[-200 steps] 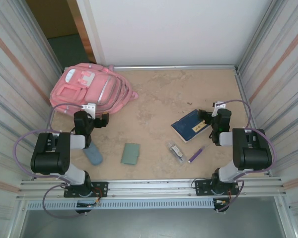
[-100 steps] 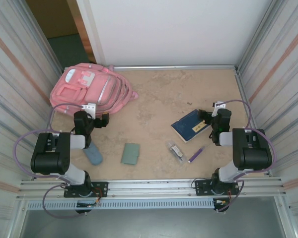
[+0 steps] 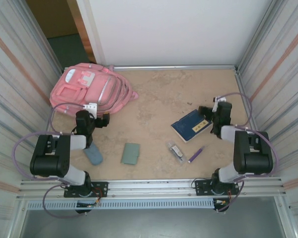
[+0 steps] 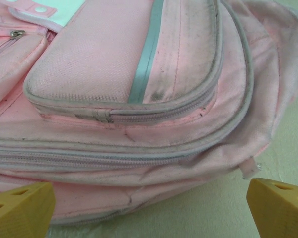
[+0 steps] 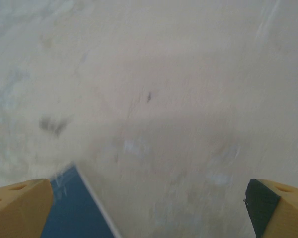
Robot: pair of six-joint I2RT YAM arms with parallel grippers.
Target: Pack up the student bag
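Up close, your left end effector [image 4: 149, 208] gapes wide before the grey zips of the student bag [image 4: 139, 74]; overhead, your right end effector [image 3: 207, 110], equally wide, hangs by the blue notebook [image 3: 191, 125].

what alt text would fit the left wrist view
Close-up of the pink student bag lying on a pale table, its visible grey zips closed. The left gripper is open in front of it, yellow fingertips in the bottom corners.
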